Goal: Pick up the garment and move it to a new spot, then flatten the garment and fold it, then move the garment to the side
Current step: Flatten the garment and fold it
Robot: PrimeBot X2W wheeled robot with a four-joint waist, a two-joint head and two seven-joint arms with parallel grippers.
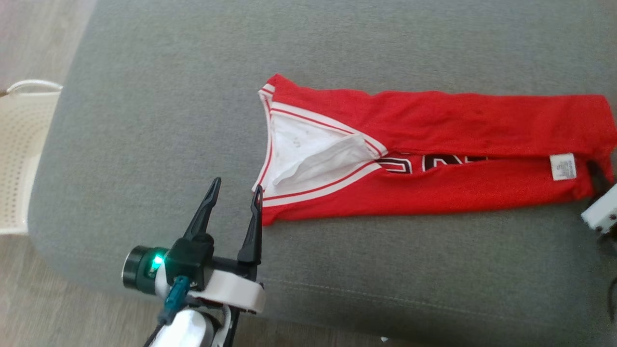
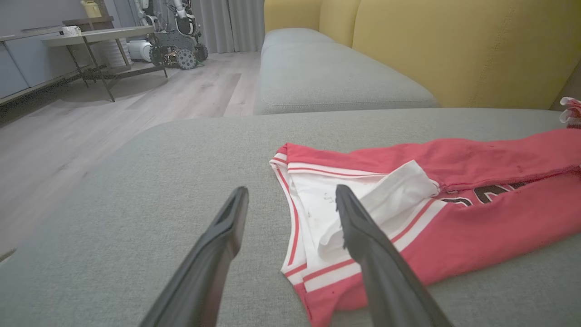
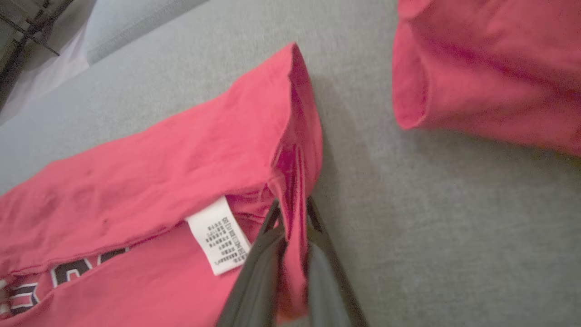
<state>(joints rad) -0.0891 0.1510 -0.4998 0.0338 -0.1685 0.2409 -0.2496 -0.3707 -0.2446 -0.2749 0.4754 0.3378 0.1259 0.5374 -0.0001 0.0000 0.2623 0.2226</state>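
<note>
The garment is a red jersey (image 1: 434,159) with white trim and black lettering. It lies folded into a long band across the grey cushion (image 1: 168,96). Its white neckline (image 1: 308,149) points left and a white care label (image 1: 562,166) sits near the right end. My left gripper (image 1: 238,184) is open just off the jersey's near-left corner. In the left wrist view the left gripper (image 2: 290,190) has nothing between its fingers, and the jersey (image 2: 476,218) lies to the right. My right gripper (image 3: 291,204) is shut on the jersey's right hem (image 3: 295,136), and the right gripper (image 1: 594,168) sits at the frame's right edge.
A white perforated basket (image 1: 19,159) stands on the wooden floor to the left of the cushion. Another red cloth (image 3: 490,68) lies just beyond the jersey's right end. A yellow sofa back (image 2: 454,45) and a second grey cushion (image 2: 327,72) lie behind. A table (image 2: 91,36) stands far off.
</note>
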